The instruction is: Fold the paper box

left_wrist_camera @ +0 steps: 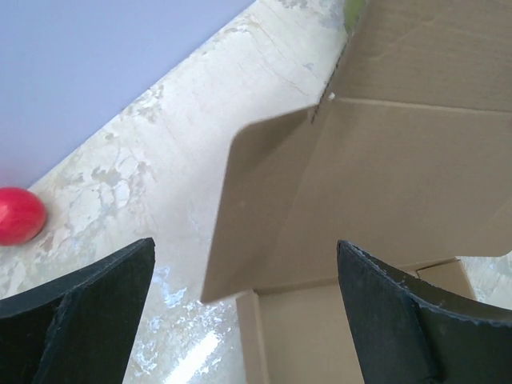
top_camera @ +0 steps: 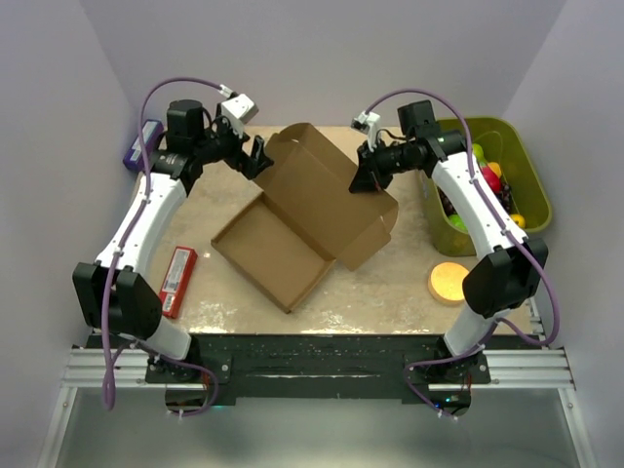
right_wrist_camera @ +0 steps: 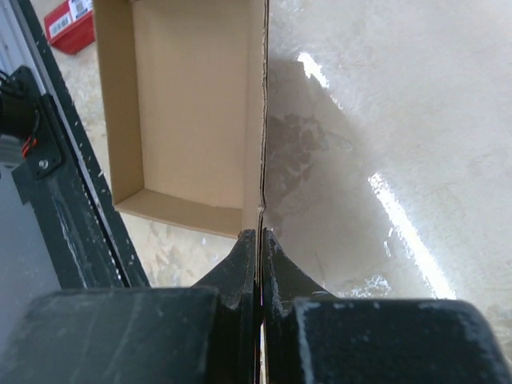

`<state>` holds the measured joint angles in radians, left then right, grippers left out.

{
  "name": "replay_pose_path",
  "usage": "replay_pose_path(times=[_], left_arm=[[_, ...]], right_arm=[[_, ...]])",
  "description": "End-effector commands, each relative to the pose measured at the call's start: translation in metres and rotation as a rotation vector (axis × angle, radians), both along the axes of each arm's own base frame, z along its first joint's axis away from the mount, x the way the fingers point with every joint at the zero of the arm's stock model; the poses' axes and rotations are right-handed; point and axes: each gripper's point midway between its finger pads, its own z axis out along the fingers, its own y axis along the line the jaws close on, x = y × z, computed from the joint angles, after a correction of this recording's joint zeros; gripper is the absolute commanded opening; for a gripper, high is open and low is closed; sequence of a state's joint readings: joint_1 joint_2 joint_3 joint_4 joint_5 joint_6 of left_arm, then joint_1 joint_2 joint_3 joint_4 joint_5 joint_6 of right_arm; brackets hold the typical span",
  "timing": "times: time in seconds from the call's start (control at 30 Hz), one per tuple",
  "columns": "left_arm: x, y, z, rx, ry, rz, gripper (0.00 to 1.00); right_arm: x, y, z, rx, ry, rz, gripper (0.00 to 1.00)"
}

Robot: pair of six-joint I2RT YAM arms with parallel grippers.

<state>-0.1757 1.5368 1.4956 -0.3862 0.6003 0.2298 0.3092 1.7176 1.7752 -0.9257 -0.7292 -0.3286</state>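
The paper box (top_camera: 292, 229) sits in the middle of the worktop (top_camera: 390, 292). Its shallow tray lies flat on the near side, and the hinged lid rises at a tilt over the far side. The right tool (top_camera: 367, 175) is up on the lid's right edge with its fingers (right_wrist_camera: 240, 264) pinched together, and the wrist view shows the thin card edge running straight into the pinch. It is clamped on the cardboard.

The left tool (top_camera: 255, 156) is at the lid's far left corner with its jaws spread wide. Through its own camera, a side flap of the lid hangs in the space ahead of the two dark fingers (left_wrist_camera: 88, 312). Whether either one touches the flap cannot be told.

A red flat pack (top_camera: 178, 276) lies near the left arm, and a round orange disc (top_camera: 448, 281) lies near the right arm. The green bin (top_camera: 534, 185) of bright objects stands at the right edge, and a red ball (left_wrist_camera: 18, 214) rests by the wall.
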Motion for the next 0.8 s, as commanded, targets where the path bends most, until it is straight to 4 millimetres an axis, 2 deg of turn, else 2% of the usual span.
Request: replay_pose_path(times=[0.0,0.1,0.17,0.3,0.4,0.43,0.6,0.77], left_arm=[[0.002,-0.007,0.022,-0.031,-0.064,-0.085,1.00],[0.002,-0.016,0.019,-0.062,-0.049,-0.148,1.00],[0.002,-0.023,0.009,-0.083,-0.003,-0.199,0.99],[-0.002,-0.033,-0.001,-0.122,0.047,-0.268,0.91],[-0.001,-0.036,-0.007,-0.140,0.065,-0.280,0.75],[-0.003,-0.038,-0.007,-0.148,0.067,-0.296,0.67],[-0.008,-0.040,-0.014,-0.168,0.082,-0.308,0.50],[-0.011,-0.040,-0.024,-0.170,0.102,-0.314,0.20]], right_arm=[[-0.016,0.004,0.012,0.022,-0.021,0.080,0.00],[-0.019,0.005,0.011,0.023,-0.018,0.095,0.00],[-0.020,0.005,0.012,0.022,-0.021,0.100,0.00],[-0.021,0.004,0.012,0.019,-0.024,0.100,0.00],[-0.021,0.005,0.012,0.018,-0.024,0.102,0.00],[-0.021,0.004,0.012,0.017,-0.024,0.103,0.00],[-0.019,0.003,0.009,0.009,-0.029,0.093,0.00],[-0.017,0.002,0.006,0.001,-0.024,0.084,0.00]])
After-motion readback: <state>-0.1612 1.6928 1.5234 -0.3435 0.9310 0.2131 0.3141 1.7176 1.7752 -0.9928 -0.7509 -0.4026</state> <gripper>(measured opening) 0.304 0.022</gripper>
